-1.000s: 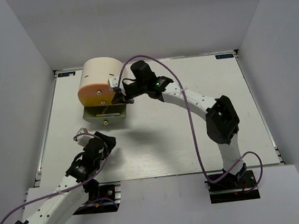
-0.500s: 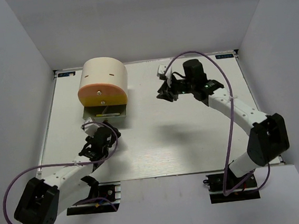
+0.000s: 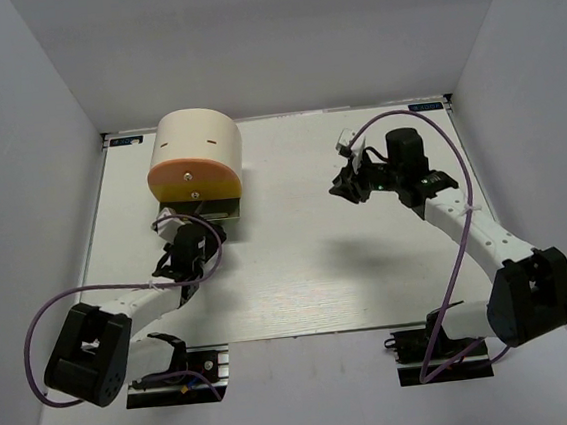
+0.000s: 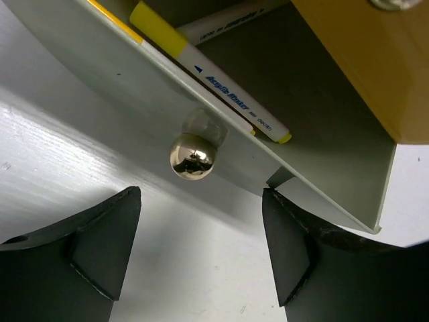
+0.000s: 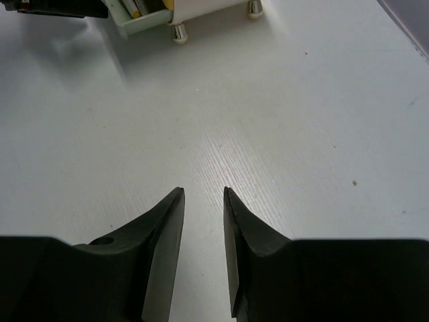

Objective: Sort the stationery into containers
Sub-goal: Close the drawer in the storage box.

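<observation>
Holding yellow-ended markers — the pale drawer sits open.

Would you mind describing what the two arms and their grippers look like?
The left arm and right arm have slim white links with bulky black joint housings, and a purple cable loops loosely along each. The left gripper and right gripper have matte black, wedge-shaped fingers tapering to their tips.

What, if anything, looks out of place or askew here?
Only the bottom drawer of the organiser stands pulled out, markers lying inside, while the orange drawer above is shut. The left gripper, jaws open, sits just short of its knob. Nothing looks spilled or damaged.
</observation>
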Controlling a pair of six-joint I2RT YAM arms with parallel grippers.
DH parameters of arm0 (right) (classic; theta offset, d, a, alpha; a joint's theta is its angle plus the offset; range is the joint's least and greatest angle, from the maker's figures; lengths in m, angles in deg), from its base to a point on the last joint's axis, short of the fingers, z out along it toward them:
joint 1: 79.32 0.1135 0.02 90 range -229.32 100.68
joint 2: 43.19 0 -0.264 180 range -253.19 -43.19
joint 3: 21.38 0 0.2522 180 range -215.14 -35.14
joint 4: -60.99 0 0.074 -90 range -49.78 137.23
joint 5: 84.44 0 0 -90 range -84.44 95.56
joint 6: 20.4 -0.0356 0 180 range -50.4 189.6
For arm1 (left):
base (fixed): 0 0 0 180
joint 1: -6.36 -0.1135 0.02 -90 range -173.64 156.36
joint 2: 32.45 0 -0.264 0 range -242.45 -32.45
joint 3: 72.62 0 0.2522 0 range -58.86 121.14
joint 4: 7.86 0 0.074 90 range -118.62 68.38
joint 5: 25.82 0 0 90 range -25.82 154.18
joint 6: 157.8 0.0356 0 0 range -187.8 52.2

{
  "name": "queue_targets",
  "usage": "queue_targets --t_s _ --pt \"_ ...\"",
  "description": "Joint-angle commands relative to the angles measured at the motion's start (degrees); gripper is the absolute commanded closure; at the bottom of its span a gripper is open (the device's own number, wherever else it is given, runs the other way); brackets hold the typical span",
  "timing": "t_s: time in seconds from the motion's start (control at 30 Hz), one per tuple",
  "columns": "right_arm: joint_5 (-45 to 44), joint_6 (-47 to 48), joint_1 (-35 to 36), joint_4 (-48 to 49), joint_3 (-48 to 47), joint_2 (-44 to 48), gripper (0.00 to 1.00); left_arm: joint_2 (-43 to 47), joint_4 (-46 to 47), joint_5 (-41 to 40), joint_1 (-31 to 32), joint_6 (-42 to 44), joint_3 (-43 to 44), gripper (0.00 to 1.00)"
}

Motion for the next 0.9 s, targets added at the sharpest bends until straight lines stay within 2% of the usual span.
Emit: queue_targets --t_s 0.0,0.67,0.87 --pt "1.8 -1.6 -1.3 2.4 1.5 2.0 0.64 -0.6 3.1 2.2 -1.3 -0.9 2.1 0.18" --pt "3.3 -1.8 -5.2 1.7 5.9 4.2 0.64 -8.8 2.9 3.9 -6.8 -4.5 8.9 0.24" --pt "3.4 -1.7 -5.8 1.7 6.6 4.4 0.64 -10.6 4.3 5.1 -6.8 -8.8 9.6 0.26"
